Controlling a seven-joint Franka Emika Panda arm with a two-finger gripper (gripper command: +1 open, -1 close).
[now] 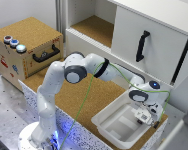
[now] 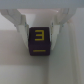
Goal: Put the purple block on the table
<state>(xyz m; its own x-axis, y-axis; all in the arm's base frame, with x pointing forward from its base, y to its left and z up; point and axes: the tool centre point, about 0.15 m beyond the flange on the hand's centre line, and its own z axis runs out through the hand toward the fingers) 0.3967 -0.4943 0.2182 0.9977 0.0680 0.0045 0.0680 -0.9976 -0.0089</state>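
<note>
In the wrist view the purple block (image 2: 41, 44), with a yellow 3 on its face, sits between my fingers (image 2: 23, 29), low against the pale floor of the white tub (image 2: 70, 65). My gripper (image 2: 41, 36) is shut on the block, with a finger pressed to each side. In the exterior view my gripper (image 1: 144, 118) reaches down inside the white tub (image 1: 106, 123) at the exterior view's right, and the block shows as a small dark shape just under it. The table (image 1: 89, 97) is the cork worktop under the tub and the arm.
A cork-topped wooden box (image 1: 29, 35) with coloured buttons and a black handle stands at the back on the exterior view's left. Behind the table rises a white cabinet (image 1: 149, 37) with a black handle. A green cable (image 1: 84, 107) runs along the arm.
</note>
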